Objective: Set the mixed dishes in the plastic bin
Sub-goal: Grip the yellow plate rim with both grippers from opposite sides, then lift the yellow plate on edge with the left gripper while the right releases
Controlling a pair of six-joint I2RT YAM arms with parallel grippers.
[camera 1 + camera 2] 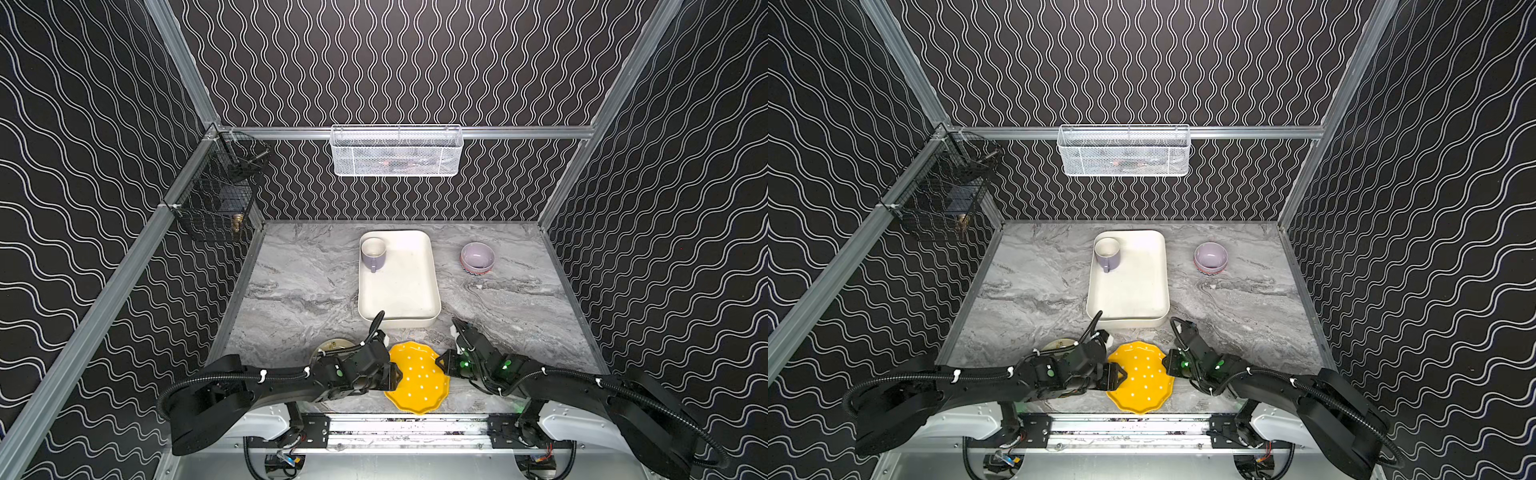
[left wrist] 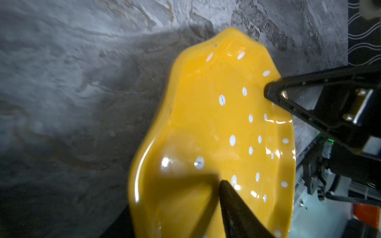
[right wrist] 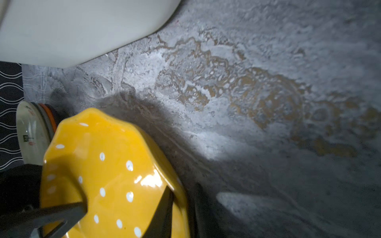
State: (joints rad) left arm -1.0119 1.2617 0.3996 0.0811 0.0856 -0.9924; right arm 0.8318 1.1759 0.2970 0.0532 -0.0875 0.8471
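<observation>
Black fingers of my right gripper are clamped on the right rim of the yellow scalloped plate, while the left gripper straddles the opposite rim and I cannot tell whether its jaws are pinching. That plate is at the near edge of the marble table, short of the plastic bin, with the stack of smaller plates just left of it. Farther out, the lavender mug stands upright in the bin's far left corner and the lilac bowl sits on the table to its right.
</observation>
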